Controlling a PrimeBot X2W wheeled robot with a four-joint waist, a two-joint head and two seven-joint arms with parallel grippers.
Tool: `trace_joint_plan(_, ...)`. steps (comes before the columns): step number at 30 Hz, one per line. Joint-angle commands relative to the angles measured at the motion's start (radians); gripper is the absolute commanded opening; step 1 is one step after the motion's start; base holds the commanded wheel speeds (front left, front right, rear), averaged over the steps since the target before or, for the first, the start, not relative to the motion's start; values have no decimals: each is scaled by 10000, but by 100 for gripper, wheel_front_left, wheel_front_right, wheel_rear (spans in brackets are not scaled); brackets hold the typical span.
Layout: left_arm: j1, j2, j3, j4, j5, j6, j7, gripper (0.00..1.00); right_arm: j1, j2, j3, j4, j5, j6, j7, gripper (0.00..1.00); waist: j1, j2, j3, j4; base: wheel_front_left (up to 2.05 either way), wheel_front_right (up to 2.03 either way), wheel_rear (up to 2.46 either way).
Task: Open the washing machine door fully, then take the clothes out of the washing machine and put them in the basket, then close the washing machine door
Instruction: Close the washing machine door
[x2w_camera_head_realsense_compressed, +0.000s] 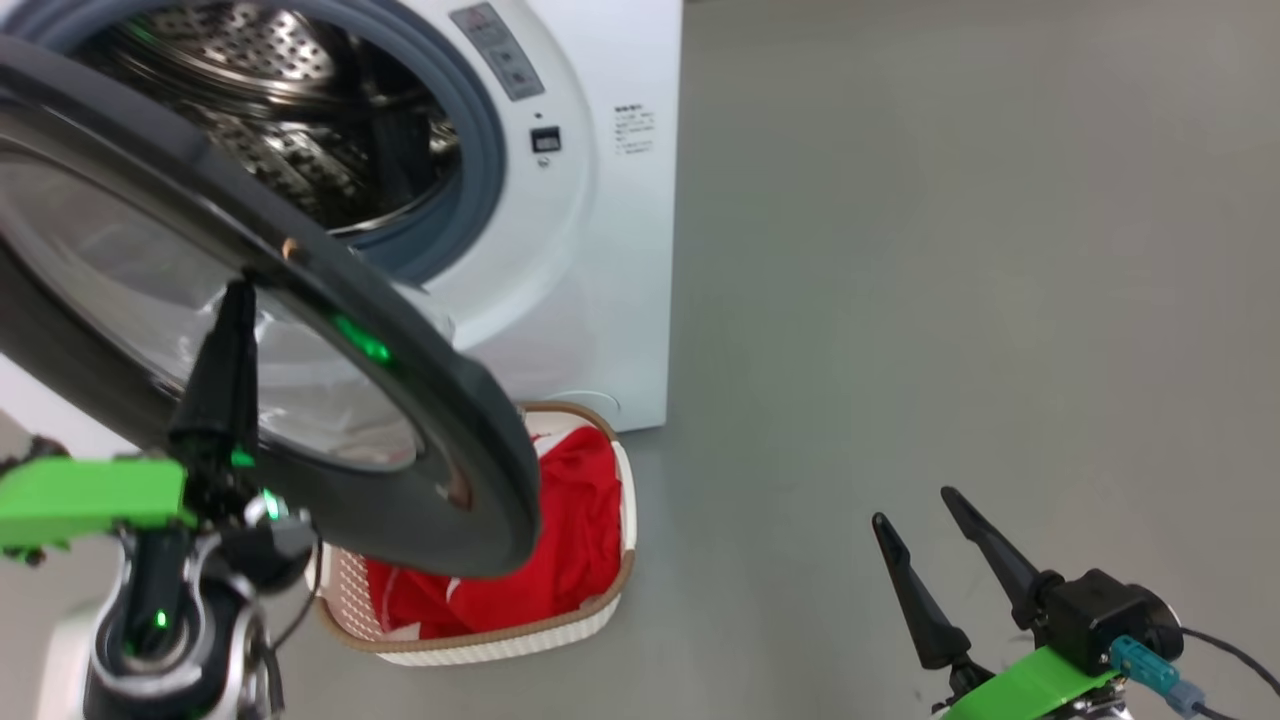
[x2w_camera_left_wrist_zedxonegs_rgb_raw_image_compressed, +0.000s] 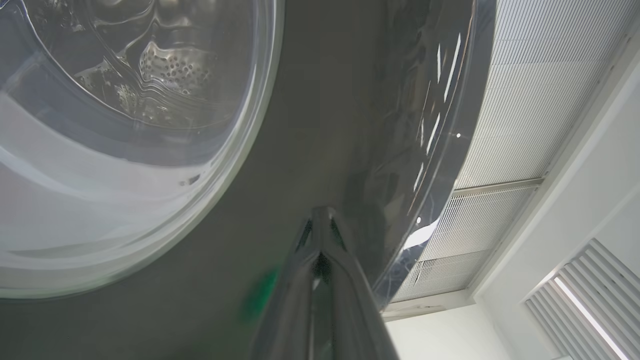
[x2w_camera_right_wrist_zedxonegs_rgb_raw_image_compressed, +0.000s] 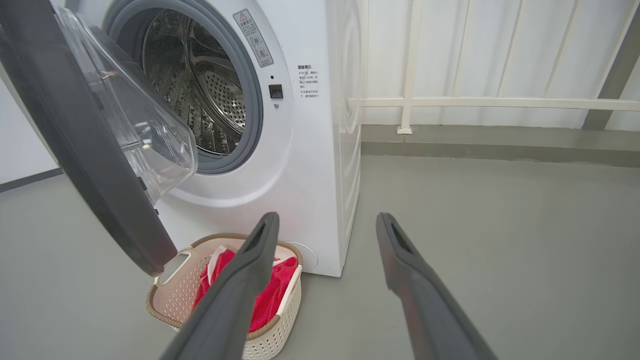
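Evidently clothes (x2w_camera_head_realsense_compressed: 572, 525) sit in basket (x2w_camera_head_realsense_compressed: 500, 640); left claw (x2w_camera_head_realsense_compressed: 238, 295), pinched closed, empty, touches door's (x2w_camera_head_realsense_compressed: 420, 400) outer face, machine (x2w_camera_head_realsense_compressed: 600, 250) beyond; right claw (x2w_camera_head_realsense_compressed: 912, 505), spread empty, well apart.

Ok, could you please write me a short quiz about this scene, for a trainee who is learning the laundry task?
1. True or false: the clothes lie in the basket.
2. The left end effector is: A) shut, its tips at the washing machine door; B) open over the basket; C) shut on the clothes.
3. Judging by how things lie, which task step is probably left?
Key: 1 true; 2 A; 3 closing the washing machine door, which stands partly open.
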Motion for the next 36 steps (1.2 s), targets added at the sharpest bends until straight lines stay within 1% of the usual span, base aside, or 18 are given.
trace_joint_plan(1,-614,144,187,-70,115,-154,-71,0,-391,-125,230,-278,34,4,-63,100,0,-1,250,-230,0,0,0)
trace_joint_plan(9,-2018,136,154,1205,321,-281,-709,0,-709,-139,273,-336,36,4,-63,100,0,-1,750,-503,0,0,0)
trace_joint_plan(14,-2770,133,74,1789,379,-407,-928,0,-847,-137,289,-365,20,4,-63,100,0,-1,1022,-565,0,0,0)
trace_joint_plan(20,-3984,127,53,2785,81,-615,-1110,0,-1065,-165,291,-397,18,4,-63,100,0,-1,1385,-665,0,0,0)
trace_joint_plan(29,-5415,181,-34,4374,148,-1074,-1189,0,-1269,-168,404,-418,22,4,-63,100,0,-1,1712,-899,0,0,0)
trace_joint_plan(36,-5692,191,-133,5050,104,-1627,-997,0,-1213,-167,301,-371,13,4,-63,100,0,-1,1593,-880,0,0,0)
